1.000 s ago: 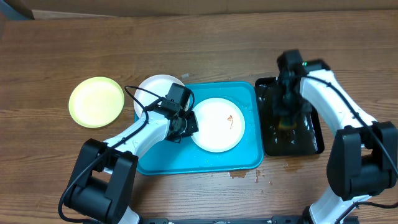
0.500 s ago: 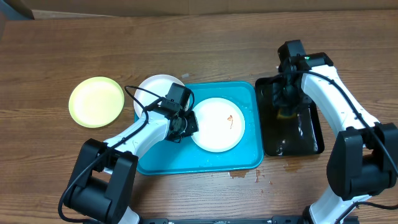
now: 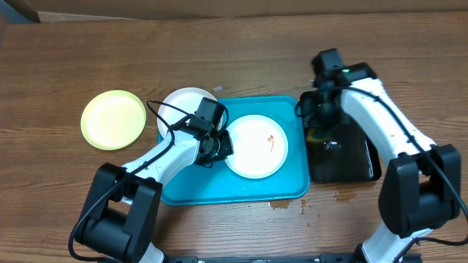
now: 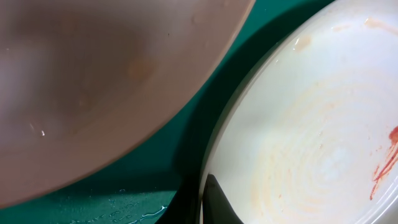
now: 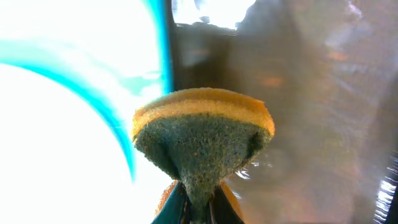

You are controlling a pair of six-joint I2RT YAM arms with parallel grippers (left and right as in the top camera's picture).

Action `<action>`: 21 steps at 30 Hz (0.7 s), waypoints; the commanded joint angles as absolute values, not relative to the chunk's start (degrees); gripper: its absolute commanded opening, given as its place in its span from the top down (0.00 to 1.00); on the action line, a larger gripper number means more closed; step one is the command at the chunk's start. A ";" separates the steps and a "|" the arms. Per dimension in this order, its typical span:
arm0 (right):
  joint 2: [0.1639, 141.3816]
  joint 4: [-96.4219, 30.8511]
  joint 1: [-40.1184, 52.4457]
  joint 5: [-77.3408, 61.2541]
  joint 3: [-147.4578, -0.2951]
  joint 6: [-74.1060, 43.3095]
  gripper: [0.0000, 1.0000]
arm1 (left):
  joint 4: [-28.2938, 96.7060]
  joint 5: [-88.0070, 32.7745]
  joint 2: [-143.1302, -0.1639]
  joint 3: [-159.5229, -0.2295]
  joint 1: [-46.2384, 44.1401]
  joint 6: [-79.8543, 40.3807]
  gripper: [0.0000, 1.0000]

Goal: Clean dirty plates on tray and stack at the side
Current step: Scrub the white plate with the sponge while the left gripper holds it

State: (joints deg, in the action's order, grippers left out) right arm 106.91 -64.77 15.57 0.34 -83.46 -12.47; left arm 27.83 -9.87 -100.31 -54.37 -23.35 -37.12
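Note:
The turquoise tray (image 3: 219,184) lies mid-table. A white plate (image 3: 256,150) with orange smears lies in it. My left gripper (image 3: 219,144) is shut on that plate's left rim; the left wrist view shows the plate (image 4: 311,124) with a dark finger (image 4: 217,202) over its edge. A second white plate (image 3: 183,106) rests at the tray's far left corner, and also fills the top left of the left wrist view (image 4: 93,74). A yellow-green plate (image 3: 113,119) lies on the table at the left. My right gripper (image 3: 322,124) is shut on a yellow-and-green sponge (image 5: 202,134).
A glossy wet black tray (image 3: 351,157) stands right of the turquoise tray, and the sponge hangs over its left edge. Small brown spills (image 3: 281,204) lie on the table in front of the trays. A cardboard edge runs along the back.
My right arm has carried the sponge left and back, from over the middle of the black tray to its left edge beside the turquoise tray. The left arm and plates have not moved.

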 commanded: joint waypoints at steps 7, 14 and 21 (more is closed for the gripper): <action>106.52 -61.10 31.48 7.73 -85.65 -13.39 0.96 | 28.05 -9.28 -101.12 -53.43 -23.27 -36.88 0.96; 106.52 -53.34 38.68 22.00 -79.94 -13.78 0.96 | 28.08 -9.28 -101.12 -53.43 -23.27 -36.86 0.96; 106.52 -44.77 38.94 23.53 -72.73 -13.50 0.96 | 28.10 -9.28 -101.12 -53.43 -23.27 -36.86 0.96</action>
